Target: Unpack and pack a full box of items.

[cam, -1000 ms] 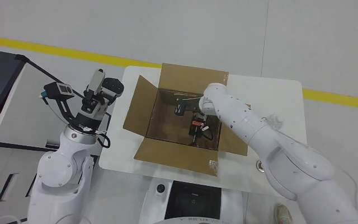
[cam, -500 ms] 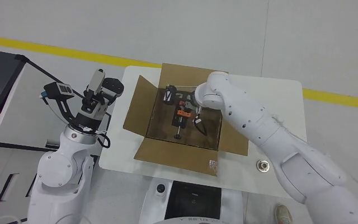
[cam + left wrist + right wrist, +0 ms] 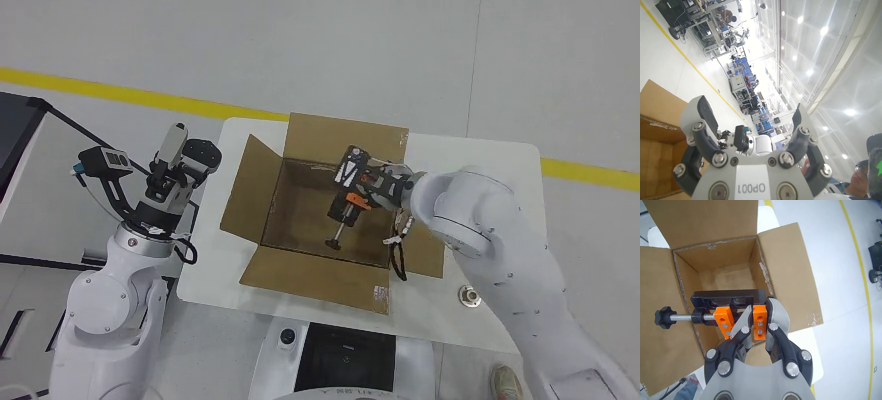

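— Right pincer (image 3: pixel 760 306)?
— Clamped on one orange block of the black vise (image 3: pixel 727 298), over the open corrugated box (image 3: pixel 783 266).
— Left pincer (image 3: pixel 750 103)?
— Ribbed pads spread wide, off the table's (image 3: pixel 480 170) left edge.

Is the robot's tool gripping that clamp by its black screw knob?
No, the right tool pinches one orange block of the clamp, while the knob sticks out free.

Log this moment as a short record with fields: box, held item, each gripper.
Box: cardboard box, flaps open, on the white table
Held item: black clamp with orange blocks, over the box opening
Right gripper: shut on one orange block of the clamp
Left gripper: open, holding nothing, raised beside the table
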